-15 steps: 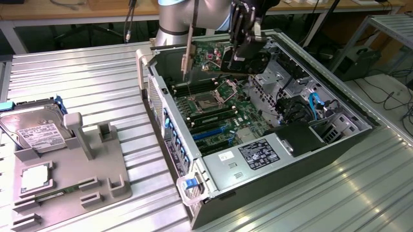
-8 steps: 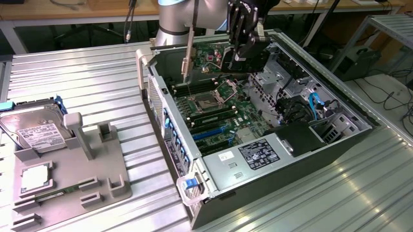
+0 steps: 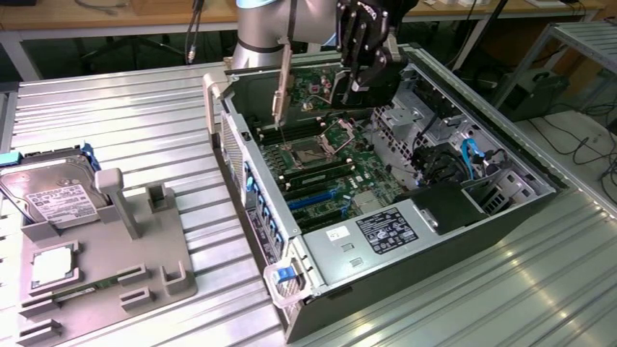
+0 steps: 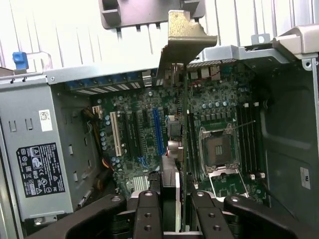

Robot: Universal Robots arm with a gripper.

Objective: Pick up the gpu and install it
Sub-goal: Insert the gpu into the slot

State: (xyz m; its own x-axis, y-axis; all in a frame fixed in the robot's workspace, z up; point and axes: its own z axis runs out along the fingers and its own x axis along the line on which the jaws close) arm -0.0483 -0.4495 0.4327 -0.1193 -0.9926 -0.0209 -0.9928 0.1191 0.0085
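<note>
Gripper (image 3: 359, 79) is hanging over the open case (image 3: 415, 296), jaws clamping the gpu (image 4: 172, 172) by its faces. Card is riding upright and edge-on, bracket (image 3: 282, 83) toward the rear wall, likely for lining up with a slot (image 4: 158, 130); not yet seated.

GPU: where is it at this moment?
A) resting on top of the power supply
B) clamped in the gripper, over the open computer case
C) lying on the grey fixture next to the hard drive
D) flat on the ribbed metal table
B: in the wrist view the gripper is closed on the gpu, which is held on edge over the motherboard of the open computer case.
</note>
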